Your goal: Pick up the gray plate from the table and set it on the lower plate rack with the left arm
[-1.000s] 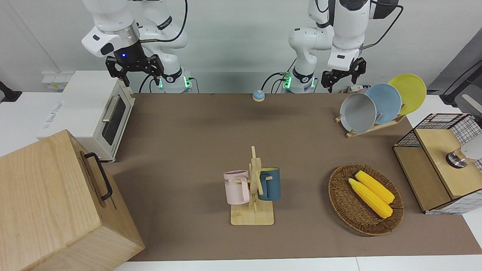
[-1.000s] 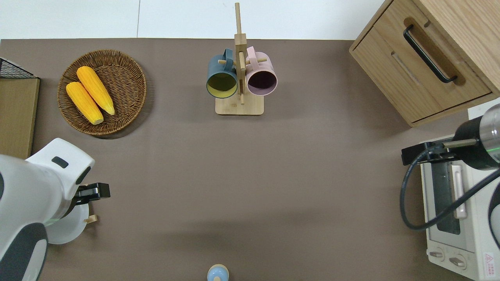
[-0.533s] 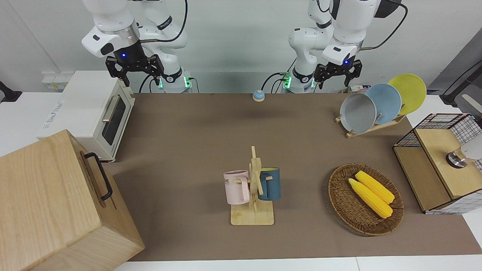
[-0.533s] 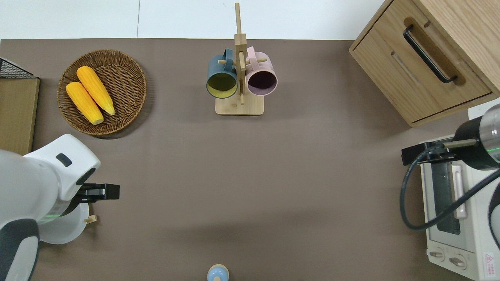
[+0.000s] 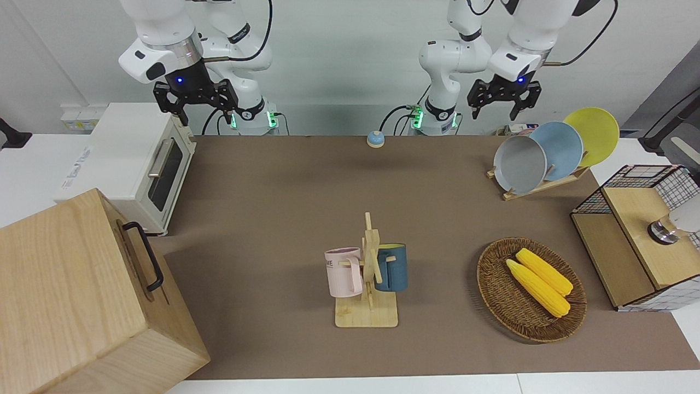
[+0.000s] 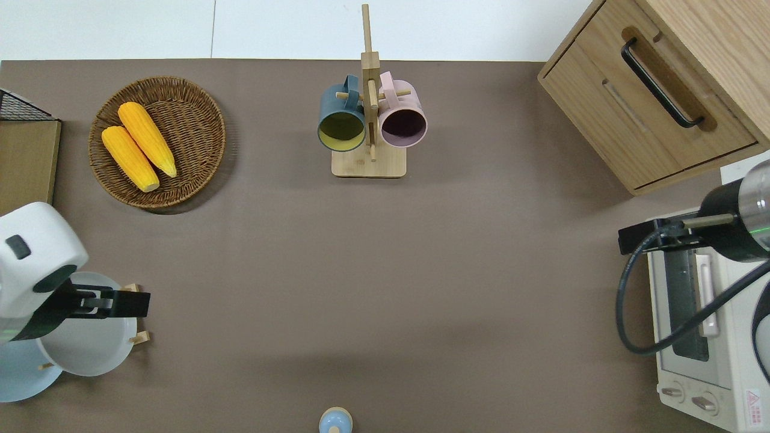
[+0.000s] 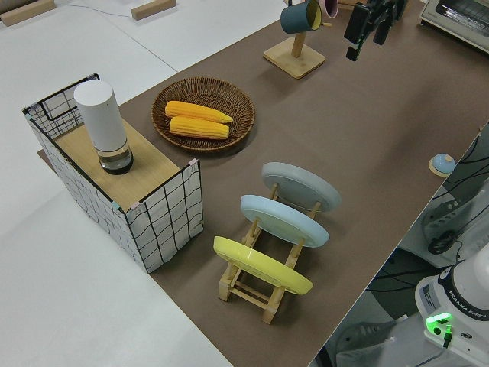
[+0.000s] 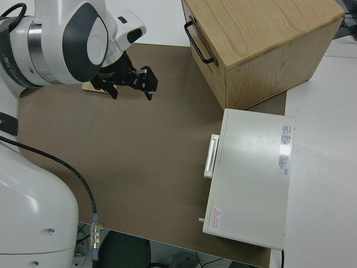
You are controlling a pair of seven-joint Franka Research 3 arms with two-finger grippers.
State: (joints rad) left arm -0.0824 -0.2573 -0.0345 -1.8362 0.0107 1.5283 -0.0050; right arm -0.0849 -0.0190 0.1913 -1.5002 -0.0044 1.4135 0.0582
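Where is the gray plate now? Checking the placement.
The gray plate stands in the lower plate rack, beside the blue plate, at the left arm's end.

Bright, even room light from overhead. Soft shadows only: faint one under my wicker basket [image 5: 531, 289], another beside wooden cabinet [image 5: 82, 298]. No glare. All views sharp. My blue wrist lights glow clearly.

Both arms are white with rounded joints and black cables, both banded in shiny silver at the wrist, each with a black gripper showing 1 blue light.
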